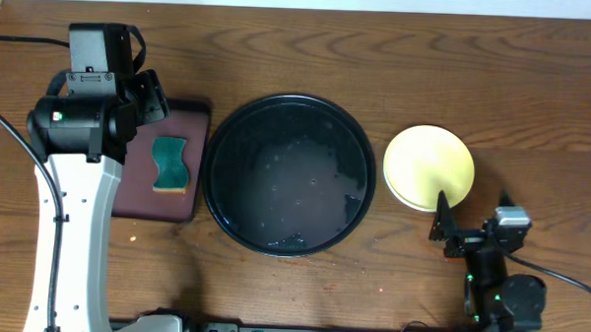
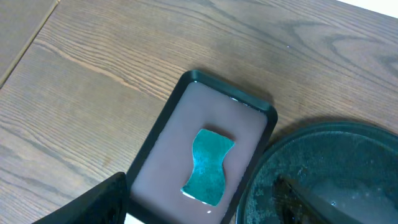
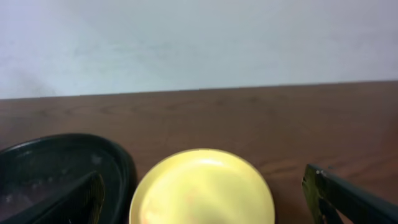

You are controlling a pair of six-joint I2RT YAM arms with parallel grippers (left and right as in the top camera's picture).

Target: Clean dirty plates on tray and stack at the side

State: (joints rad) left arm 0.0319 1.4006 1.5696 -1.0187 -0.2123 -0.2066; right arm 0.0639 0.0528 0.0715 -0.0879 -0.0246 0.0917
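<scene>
The black tray (image 1: 212, 173) sits mid-table, holds no plates, and has wet specks inside; it also shows in the left wrist view (image 2: 348, 134) and the right wrist view (image 3: 37, 155). The pale yellow plate (image 1: 429, 163) lies on the table to its right, topmost, with a thin rim edge showing beneath it; it also shows in the right wrist view (image 3: 202, 177). No turquoise plate shows. My right gripper (image 1: 471, 219) (image 3: 202, 199) is open and empty, just in front of the yellow plate. My left gripper (image 1: 148, 94) (image 2: 199, 208) is open and empty, above the maroon tray.
A rectangular maroon tray (image 1: 137, 195) (image 2: 168, 143) lies left of the black tray, with a teal sponge (image 1: 169, 165) (image 2: 208, 167) lying on it. The left arm's white link runs down the table's left side. A pale wall stands behind the table.
</scene>
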